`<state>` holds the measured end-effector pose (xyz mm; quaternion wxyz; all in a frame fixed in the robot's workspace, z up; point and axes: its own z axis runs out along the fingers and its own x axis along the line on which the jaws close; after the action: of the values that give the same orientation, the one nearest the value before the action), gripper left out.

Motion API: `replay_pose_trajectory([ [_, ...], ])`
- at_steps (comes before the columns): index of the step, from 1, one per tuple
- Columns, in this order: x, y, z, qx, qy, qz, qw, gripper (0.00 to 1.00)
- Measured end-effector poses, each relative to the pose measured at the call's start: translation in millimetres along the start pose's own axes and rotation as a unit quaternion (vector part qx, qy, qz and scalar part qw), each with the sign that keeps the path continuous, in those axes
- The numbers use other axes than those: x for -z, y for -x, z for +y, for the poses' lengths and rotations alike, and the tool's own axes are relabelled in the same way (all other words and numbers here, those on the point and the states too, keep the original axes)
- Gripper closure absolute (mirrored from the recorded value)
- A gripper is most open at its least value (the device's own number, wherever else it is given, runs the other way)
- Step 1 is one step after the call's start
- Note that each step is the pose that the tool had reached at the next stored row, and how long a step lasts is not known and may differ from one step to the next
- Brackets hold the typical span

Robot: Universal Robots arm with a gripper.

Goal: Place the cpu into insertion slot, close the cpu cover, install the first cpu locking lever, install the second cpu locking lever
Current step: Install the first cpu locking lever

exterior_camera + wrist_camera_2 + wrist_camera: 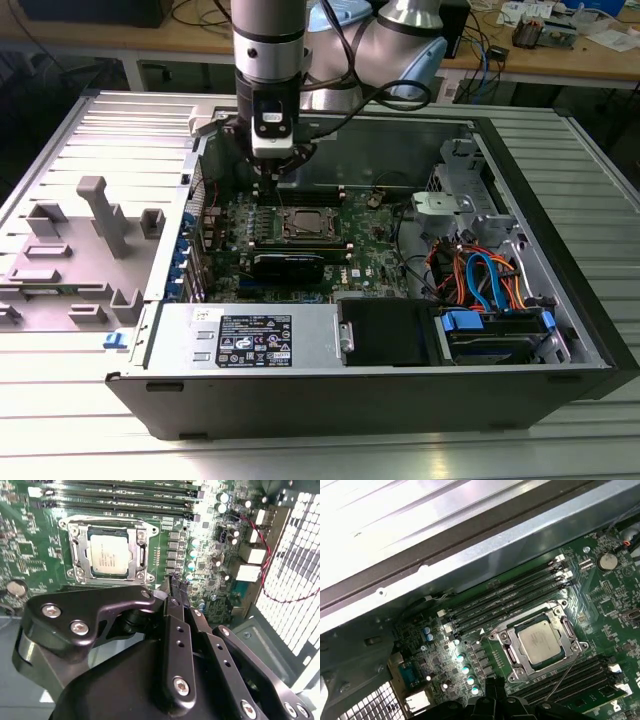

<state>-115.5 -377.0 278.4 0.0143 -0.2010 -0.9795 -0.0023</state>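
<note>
Start at the exterior view's left: a grey fixture tray lies on the table beside the open computer case. Moving right, your gripper hangs over the motherboard near the case's rear wall. Its jaws are drawn together with nothing between them. Just to the right of it, and a little nearer the camera, the cpu lies flat in its socket, apart from the fingertips. The black expansion card sits nearer the camera than the socket. Further right you find a bundle of orange and blue cables.

In the second wrist view the cpu sits in its slot with the cpu cover lying flat around it. The chip's grey top shows through the window. Your gripper comes to a narrow closed tip just beside one corner of the socket, next to a row of capacitors. It touches neither chip nor cover.

In the first wrist view the cpu and cpu cover lie between two banks of memory slots. The gripper sits off the socket's corner. Thin wire levers run by the socket; you cannot tell whether they are latched.
</note>
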Motion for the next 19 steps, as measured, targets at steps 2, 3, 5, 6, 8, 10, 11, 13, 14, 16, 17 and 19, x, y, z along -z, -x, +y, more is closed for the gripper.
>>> replay_pose_trajectory([
  [2, -0.1, 0.0, 0.0, 0.017, -0.0004, 0.0, 0.9999, 0.89],
  [3, -0.2, 0.0, 0.0, 0.03, -0.0008, 0.0, 0.9996, 0.89],
  [5, -0.3, -0.1, 0.0, 0.044, -0.0011, -0.0001, 0.999, 0.89],
  [6, -0.5, -1.1, -0.4, 0.047, -0.001, -0.0001, 0.9989, 0.89],
  [8, -0.4, -3.0, -1.3, 0.047, -0.0012, 0.0, 0.9989, 0.89],
  [10, -0.4, -4.6, -1.9, 0.047, -0.0012, 0.0, 0.9989, 0.89],
  [11, -0.4, -5.4, -2.3, 0.047, -0.0012, -0.0001, 0.9989, 0.89],
  [13, -0.5, -5.7, -2.4, 0.047, -0.0009, 0.0, 0.9989, 0.89],
  [14, -0.4, -5.7, -2.4, 0.047, -0.001, 0.0, 0.9989, 0.89],
  [16, -0.5, -5.7, -2.4, 0.047, -0.0009, 0.0, 0.9989, 0.89],
  [17, -0.5, -5.7, -2.4, 0.047, -0.0009, 0.0, 0.9989, 0.89],
  [19, -0.5, -5.7, -2.4, 0.047, -0.0009, 0.0, 0.9989, 0.89],
])
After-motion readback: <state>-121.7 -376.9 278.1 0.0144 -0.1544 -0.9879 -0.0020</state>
